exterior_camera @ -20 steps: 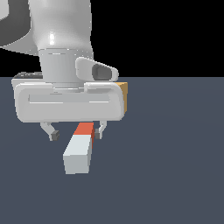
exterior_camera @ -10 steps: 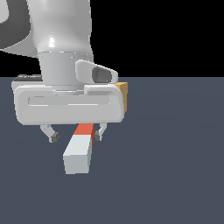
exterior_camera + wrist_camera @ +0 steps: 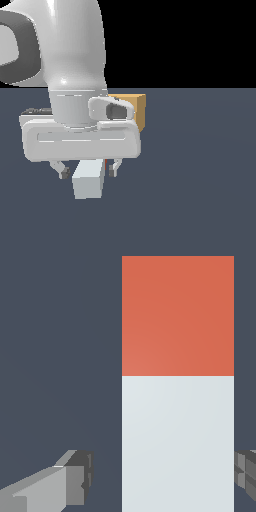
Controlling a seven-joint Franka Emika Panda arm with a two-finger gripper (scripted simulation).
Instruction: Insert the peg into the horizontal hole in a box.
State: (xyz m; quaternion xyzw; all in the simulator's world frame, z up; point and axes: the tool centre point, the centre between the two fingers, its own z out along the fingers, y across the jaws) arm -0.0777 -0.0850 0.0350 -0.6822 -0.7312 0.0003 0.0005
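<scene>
The peg (image 3: 88, 181) lies flat on the dark floor with its pale grey-white end toward the camera. Only a sliver of its red-orange end shows under the hand in the exterior view. In the wrist view the peg (image 3: 177, 446) fills the middle, red-orange half (image 3: 177, 316) beyond the white half. My gripper (image 3: 88, 171) is open and straddles the white part of the peg. One finger (image 3: 75, 478) stands apart from the peg and the other (image 3: 246, 471) is close to its side. The tan-orange box (image 3: 136, 109) stands behind the hand, mostly hidden. Its hole is hidden.
The white arm and hand (image 3: 80, 140) block much of the exterior view's left half. Dark grey floor (image 3: 200, 190) extends to the exterior view's right.
My gripper has come down over the peg, so the fingers now flank it and the hand covers most of the red end. The peg has not moved.
</scene>
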